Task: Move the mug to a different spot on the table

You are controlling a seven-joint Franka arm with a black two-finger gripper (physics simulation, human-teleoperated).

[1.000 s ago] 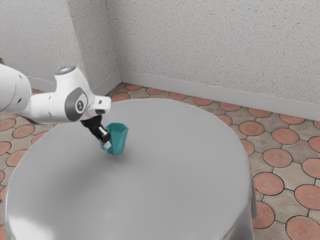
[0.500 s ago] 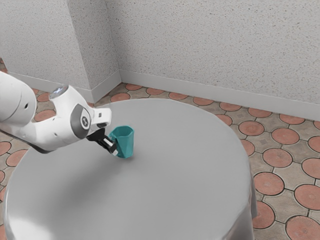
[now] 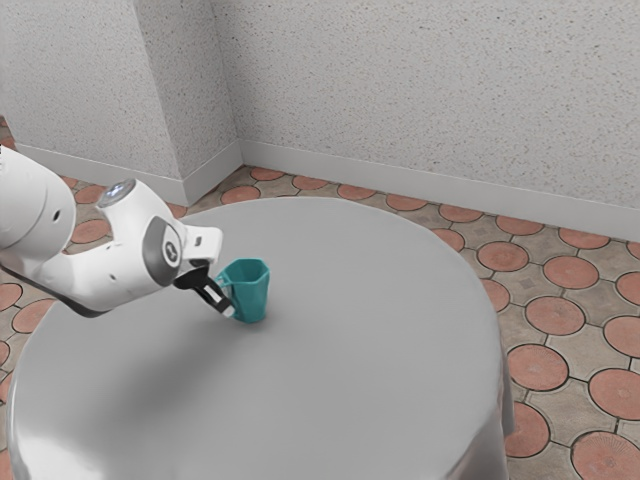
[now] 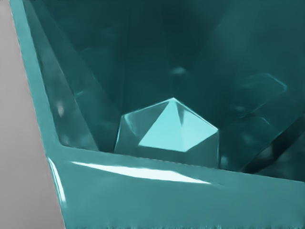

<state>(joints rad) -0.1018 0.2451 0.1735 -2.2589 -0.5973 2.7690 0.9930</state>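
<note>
Shifted toward the exterior view's right with the arm, the teal faceted mug is gripped by the handle on the side nearest the tool, which is clamped on it, low on the round grey desk. With so thin a hold, it could be tipped.

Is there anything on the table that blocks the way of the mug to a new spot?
Nothing visible does. The gripper grips the mug by its handle, and the table around the mug is bare grey surface, also toward the exterior view's right.
</note>
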